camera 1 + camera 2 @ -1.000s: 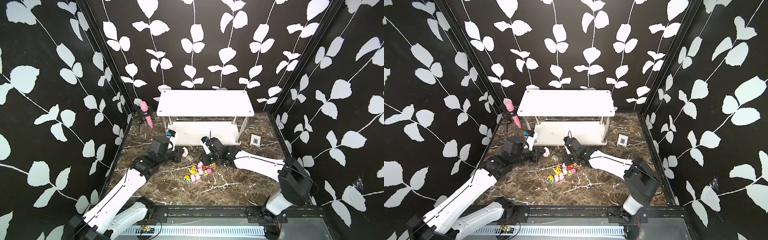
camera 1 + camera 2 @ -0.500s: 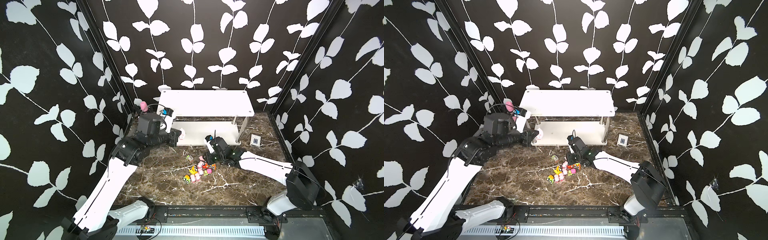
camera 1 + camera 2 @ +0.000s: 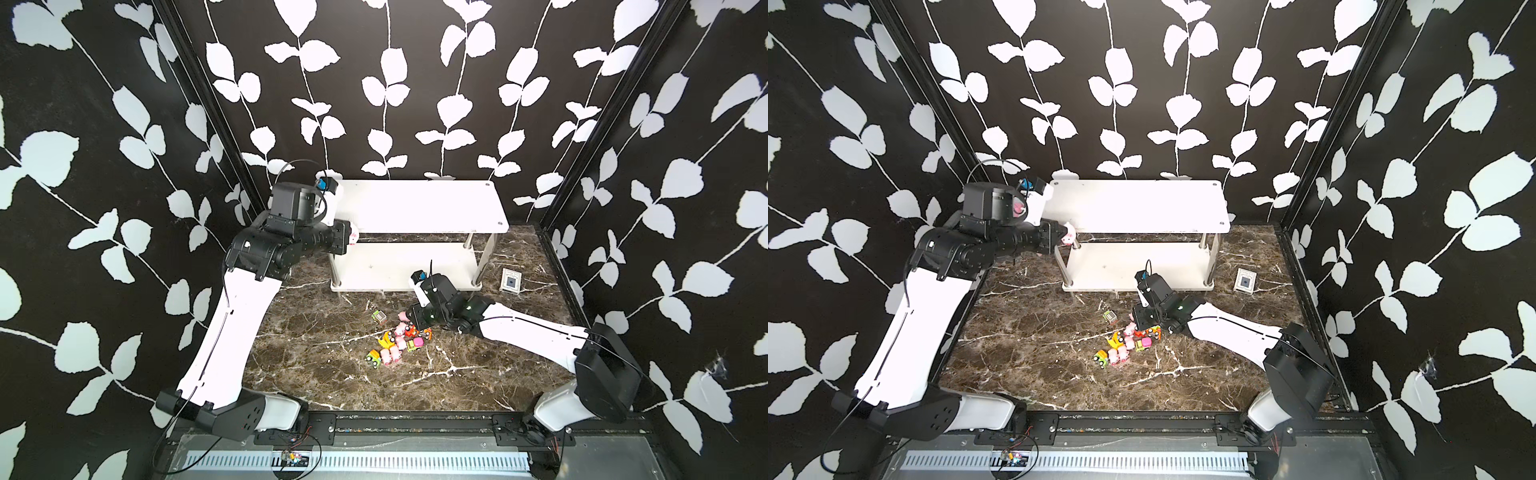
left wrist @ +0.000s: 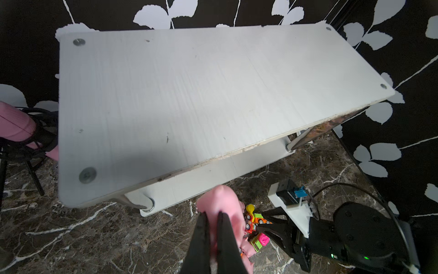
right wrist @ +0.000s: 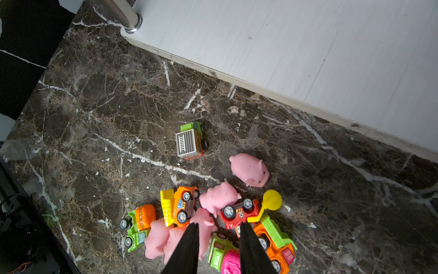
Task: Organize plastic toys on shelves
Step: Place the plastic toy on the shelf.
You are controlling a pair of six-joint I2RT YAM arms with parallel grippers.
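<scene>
Pig (image 4: 220, 201), pale pink, clamped in the left hand (image 4: 212, 216): jaws shut tight on its body, one end poking past the tips. It is carried clear of the table (image 3: 316, 353), just outside the near left corner of the shelves (image 3: 424, 208), about level with the top board (image 4: 189, 95). Top board and lower board (image 3: 395, 266) both bare, so no toy is shelved yet

Rest of the toys lie in a heap (image 3: 397, 340) on the table in front of the shelves, pigs and vehicles jumbled; a green truck (image 5: 190, 141) sits a little apart. Right hand (image 5: 218, 227) is low over the heap, jaws partly open astride a red car's end; whether the tips touch anything I cannot tell from the wrist view

Step in hand, as I judge it: delivering the first pig. Next move calls for carrying it inward over a board, lowering until it rests, then opening the jaws
</scene>
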